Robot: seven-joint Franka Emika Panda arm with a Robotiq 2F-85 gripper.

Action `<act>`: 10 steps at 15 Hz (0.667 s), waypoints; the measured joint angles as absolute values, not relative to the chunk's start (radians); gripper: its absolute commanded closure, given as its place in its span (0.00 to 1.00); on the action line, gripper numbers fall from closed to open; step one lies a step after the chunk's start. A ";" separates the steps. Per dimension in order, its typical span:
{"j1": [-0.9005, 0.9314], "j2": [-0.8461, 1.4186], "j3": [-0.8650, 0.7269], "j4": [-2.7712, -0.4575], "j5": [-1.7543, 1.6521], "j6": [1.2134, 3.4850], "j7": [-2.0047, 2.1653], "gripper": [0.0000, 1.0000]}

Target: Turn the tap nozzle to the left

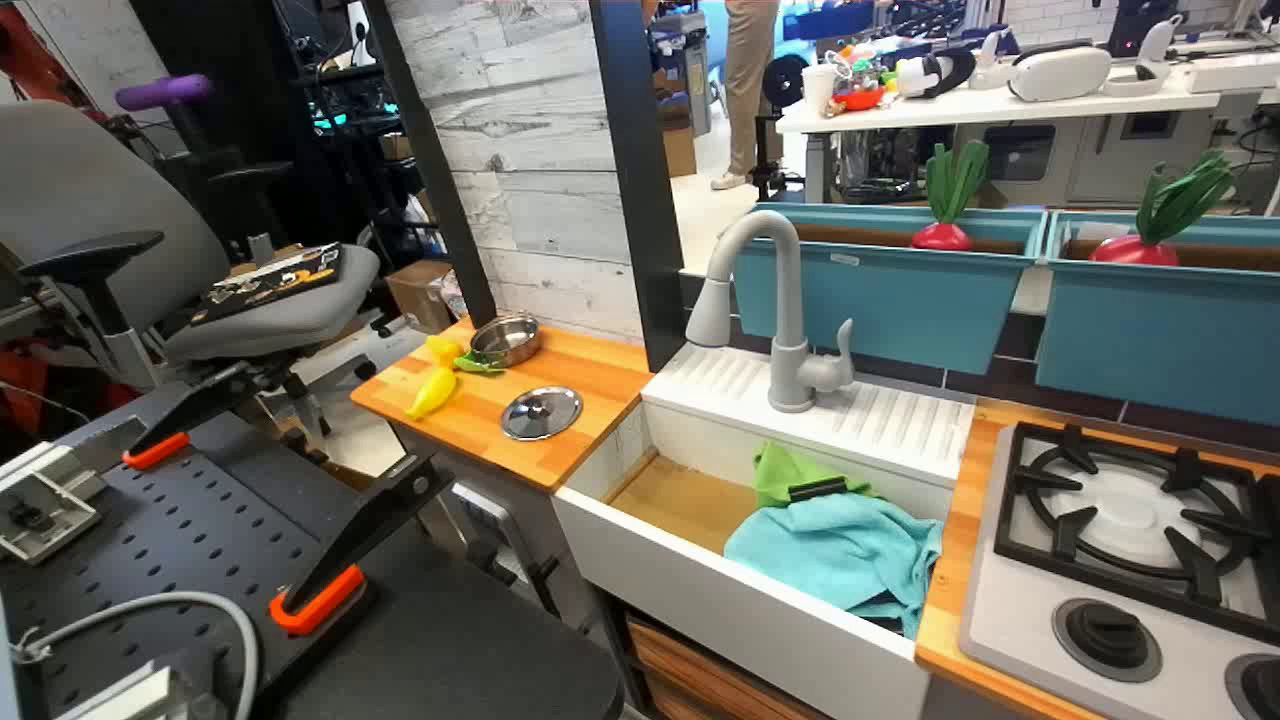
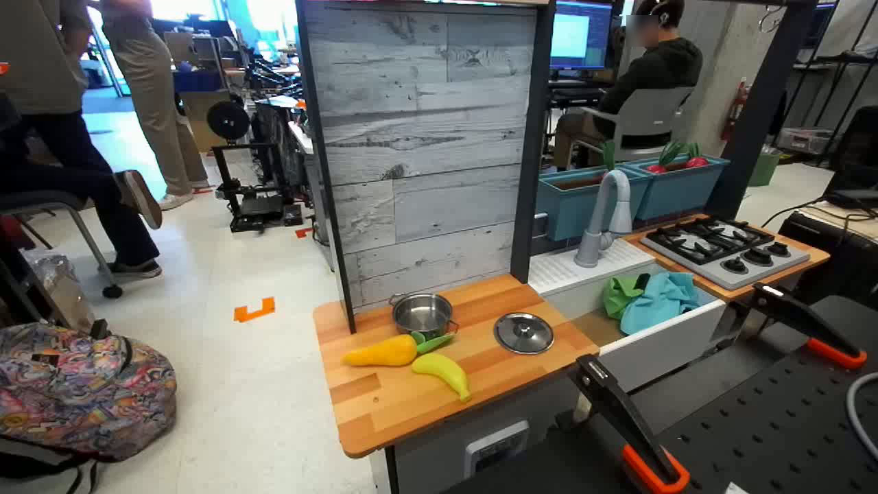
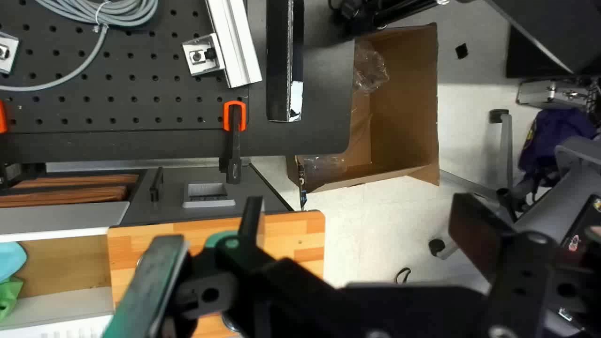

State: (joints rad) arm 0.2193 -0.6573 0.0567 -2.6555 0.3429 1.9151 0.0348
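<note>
The tap nozzle is a grey gooseneck spout on a thick base behind the white sink. In this exterior view its head hangs towards the left and front, with a small lever on the right of the base. It also shows in an exterior view, its head over the sink side. My gripper shows only in the wrist view. It is open with its fingers wide apart and nothing between them, above the end of the wooden counter and the floor. The tap is out of the wrist view.
Green and blue cloths lie in the sink. A steel pot, a lid, a toy carrot and a banana are on the wooden counter. Teal planters stand behind the tap. A stove is beside the sink.
</note>
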 measured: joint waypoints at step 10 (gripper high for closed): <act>0.148 -0.617 0.026 -2.633 0.342 2.004 -0.010 0.00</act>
State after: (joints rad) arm 0.1477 -0.6167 0.0257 -2.6325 0.3419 2.0039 -0.0095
